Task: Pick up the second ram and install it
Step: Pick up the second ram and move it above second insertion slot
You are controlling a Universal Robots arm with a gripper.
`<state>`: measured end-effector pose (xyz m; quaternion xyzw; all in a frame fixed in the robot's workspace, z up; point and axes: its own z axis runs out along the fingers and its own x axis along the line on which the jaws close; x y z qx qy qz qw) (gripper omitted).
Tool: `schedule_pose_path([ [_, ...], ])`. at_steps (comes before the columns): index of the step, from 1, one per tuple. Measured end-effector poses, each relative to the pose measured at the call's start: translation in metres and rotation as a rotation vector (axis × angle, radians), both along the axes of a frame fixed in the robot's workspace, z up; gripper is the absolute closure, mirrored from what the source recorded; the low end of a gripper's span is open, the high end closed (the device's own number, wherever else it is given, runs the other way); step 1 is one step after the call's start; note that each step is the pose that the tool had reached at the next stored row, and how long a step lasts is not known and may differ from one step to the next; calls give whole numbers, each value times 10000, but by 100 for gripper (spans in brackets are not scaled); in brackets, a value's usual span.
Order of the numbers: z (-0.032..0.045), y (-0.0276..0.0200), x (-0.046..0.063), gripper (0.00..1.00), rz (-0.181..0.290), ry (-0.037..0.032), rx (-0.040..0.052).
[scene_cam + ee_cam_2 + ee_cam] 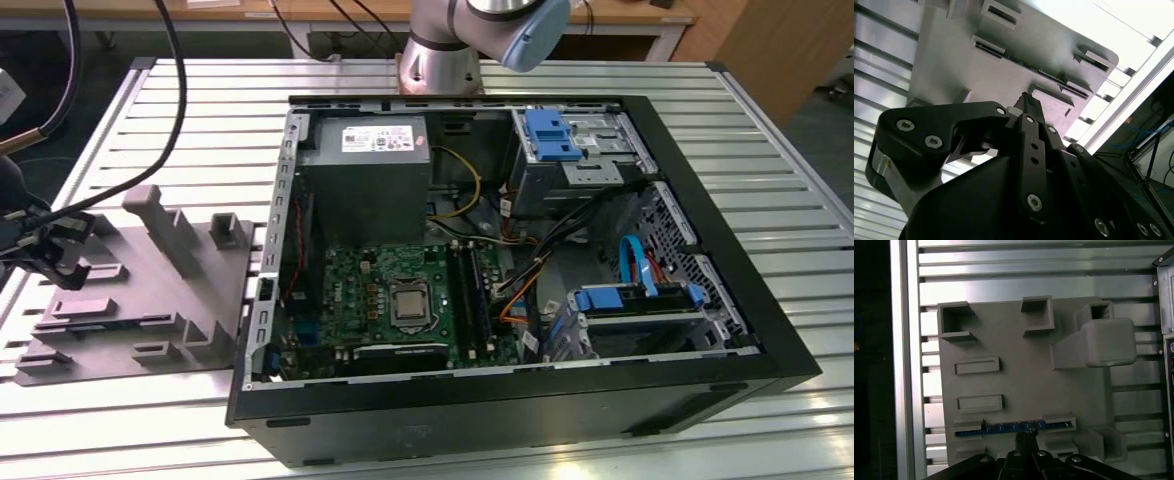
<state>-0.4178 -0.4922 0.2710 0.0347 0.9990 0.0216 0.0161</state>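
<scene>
Claw (1026, 437) narrow, its tips drawn close together with no gap showing between them in the first wrist view, holding nothing; it hangs over the second ram (1004, 429), and from that camera its tips overlap the stick's middle. In the second wrist view the tips show apart from the stick's thin dark edge. The second ram stands on edge in a long slot of the grey moulded tray (1019, 380), bluish along its upper edge, with short raised blocks at both ends of the slot. The tray lies flat on the slatted metal surface (1029, 285). It sits at the exterior view's left, just beside the open computer case (534, 400), whose green motherboard (387, 290) lies inside. The arm's base (441, 60) stands beyond the case's far wall
</scene>
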Motion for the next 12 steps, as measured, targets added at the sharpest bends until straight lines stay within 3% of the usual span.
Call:
schedule_pose_path([
  [5, -1, 0, 0, 90, 479, 0, 0],
  [12, -4, 0, 0, 90, 1680, 1, -15],
])
